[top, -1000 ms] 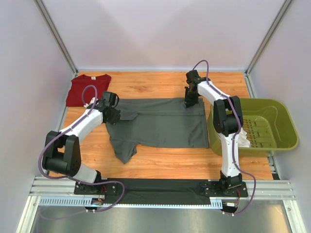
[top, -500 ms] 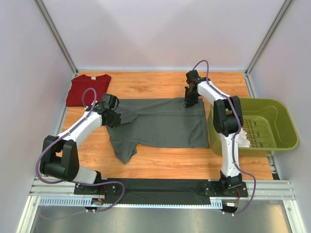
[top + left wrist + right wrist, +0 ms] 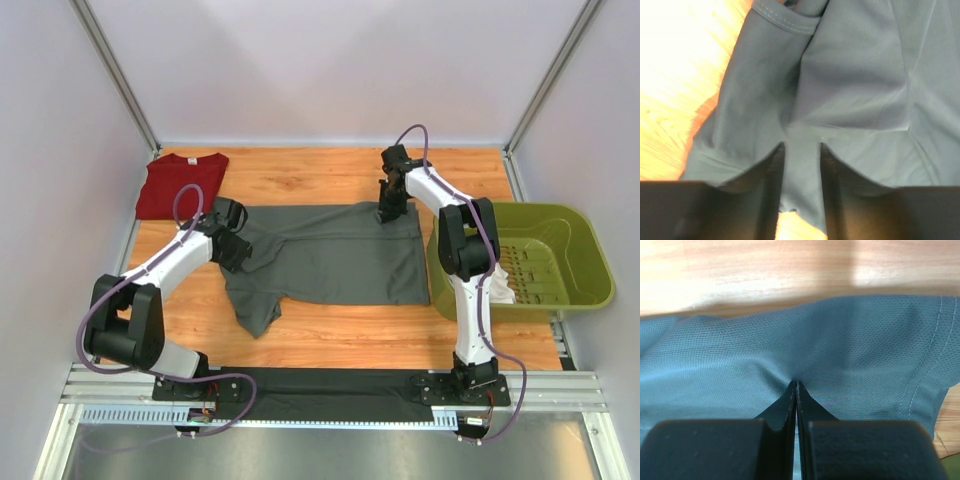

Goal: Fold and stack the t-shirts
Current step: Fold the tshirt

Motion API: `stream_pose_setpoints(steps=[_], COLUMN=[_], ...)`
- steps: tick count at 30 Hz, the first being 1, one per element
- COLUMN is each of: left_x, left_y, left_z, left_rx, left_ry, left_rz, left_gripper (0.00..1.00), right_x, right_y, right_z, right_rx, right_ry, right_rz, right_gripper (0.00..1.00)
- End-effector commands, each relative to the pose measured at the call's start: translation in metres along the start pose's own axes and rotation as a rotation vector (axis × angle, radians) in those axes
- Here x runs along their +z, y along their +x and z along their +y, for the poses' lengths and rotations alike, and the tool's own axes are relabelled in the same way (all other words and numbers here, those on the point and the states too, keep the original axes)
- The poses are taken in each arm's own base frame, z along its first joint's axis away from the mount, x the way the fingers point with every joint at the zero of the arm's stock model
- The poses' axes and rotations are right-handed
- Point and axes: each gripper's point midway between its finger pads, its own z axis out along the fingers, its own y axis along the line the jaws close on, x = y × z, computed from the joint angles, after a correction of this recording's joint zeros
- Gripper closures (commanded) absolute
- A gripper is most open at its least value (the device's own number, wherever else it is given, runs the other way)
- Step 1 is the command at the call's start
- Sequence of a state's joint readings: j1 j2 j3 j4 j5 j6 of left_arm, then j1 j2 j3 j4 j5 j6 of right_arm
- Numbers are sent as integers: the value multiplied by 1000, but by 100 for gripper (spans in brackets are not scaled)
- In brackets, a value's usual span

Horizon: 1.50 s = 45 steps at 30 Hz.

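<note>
The dark grey t-shirt (image 3: 330,255) lies spread across the middle of the wooden table, its left side bunched and one sleeve hanging toward the near edge. My left gripper (image 3: 242,250) hovers low over that left side; in the left wrist view its jaws (image 3: 802,147) stand apart, with grey cloth (image 3: 855,85) lying loose between and beyond them. My right gripper (image 3: 388,212) is at the shirt's far right corner; the right wrist view shows it (image 3: 796,382) shut on a pinch of grey fabric (image 3: 865,350) that puckers at the tips. The dark red t-shirt (image 3: 175,185) lies flat at the far left.
An olive-green plastic basket (image 3: 590,270) stands at the right edge with a white cloth (image 3: 500,285) at its left wall. White walls with metal posts enclose the table. A dark mat (image 3: 330,395) lies between the arm bases at the near edge.
My left gripper has opened and let go of the grey cloth, having drifted a little toward the near edge. The right arm has not moved.
</note>
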<state>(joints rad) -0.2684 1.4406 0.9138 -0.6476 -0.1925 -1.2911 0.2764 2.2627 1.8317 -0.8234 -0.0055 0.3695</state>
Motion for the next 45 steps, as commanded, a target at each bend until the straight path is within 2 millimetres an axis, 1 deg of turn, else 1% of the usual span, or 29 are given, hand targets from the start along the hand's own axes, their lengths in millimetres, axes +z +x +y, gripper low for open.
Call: stream_pose_setpoints(steps=[1, 2, 3, 4, 5, 6, 8, 9, 10, 11, 12, 13, 14, 15, 16, 17, 18, 20, 21, 26, 27, 28, 29, 30, 31, 34, 40, 41, 45], left_x=[-8, -10, -12, -20, -24, -32, -34, -35, -29, -26, -13, -13, -7, 6, 12, 19, 34, 44, 53, 68, 75, 79, 83, 90, 93, 104, 123, 124, 125], left_y=[-19, -28, -36, -51, -63, -79, -94, -99, -106, -111, -113, -114, -116, -115, -112, -109, -104, -101, -99, -102, -101, -101, -101, -101, -103, -106, -118, -119, -128], left_z=[-27, -32, -39, -61, -71, -95, -117, -129, -144, -151, -154, -166, -168, -168, -168, -169, -163, -161, -158, -147, -141, -137, -133, -127, -123, -115, -112, -114, -110], left_rx=[45, 49, 117, 132, 170, 259, 348, 390, 429, 435, 431, 421, 416, 411, 426, 430, 435, 441, 444, 444, 446, 447, 444, 442, 437, 421, 376, 375, 360], left_ry=[58, 74, 105, 167, 198, 260, 298, 319, 330, 348, 341, 387, 392, 368, 365, 357, 323, 306, 288, 228, 201, 183, 164, 130, 116, 91, 67, 66, 5], left_rz=[-47, -62, -83, -118, -150, -203, -255, -271, -284, -289, -279, -276, -263, -244, -229, -215, -187, -167, -155, -155, -150, -144, -143, -138, -137, -137, -116, -115, -131], left_gripper=[53, 50, 50, 50, 51, 51, 53, 53, 53, 55, 55, 57, 58, 58, 61, 62, 62, 64, 64, 67, 67, 69, 71, 72, 73, 74, 77, 77, 77], right_x=[-31, -44, -50, -57, -68, -73, -82, -84, -83, -81, -80, -74, -73, -70, -67, -61, -57, -49, -45, -29, -28, -21, -20, -20, -17, -17, -19, -19, -18], right_y=[-11, -17, -21, -24, -29, -33, -35, -35, -33, -31, -29, -21, -19, -15, -11, -7, -2, 5, 7, 10, 9, 11, 14, 12, 16, 20, 23, 24, 29], right_z=[14, 17, 17, 19, 23, 26, 32, 32, 31, 27, 24, 18, 13, 11, 9, 0, -3, -10, -11, -21, -22, -24, -30, -29, -32, -42, -55, -58, -63], right_rx=[-35, -42, -47, -53, -64, -68, -63, -57, -50, -37, -31, -24, -15, -5, -4, 3, 7, 15, 16, 20, 16, 11, 10, 6, 3, -7, -7, -5, -12], right_ry=[-50, -64, -69, -78, -97, -110, -140, -143, -137, -120, -107, -84, -59, -51, -45, -1, 8, 36, 44, 99, 107, 118, 142, 148, 160, 198, 232, 239, 256], right_rz=[-38, -69, -87, -104, -127, -142, -153, -153, -149, -147, -144, -124, -126, -118, -106, -107, -97, -78, -73, -49, -51, -35, -17, -18, -3, 10, 35, 39, 63], right_gripper=[100, 100, 100, 100, 100, 100, 100, 100, 100, 100, 100, 100, 100, 100, 100, 100, 100, 100, 100, 100, 100, 100, 100, 100, 100, 100, 100, 100, 100])
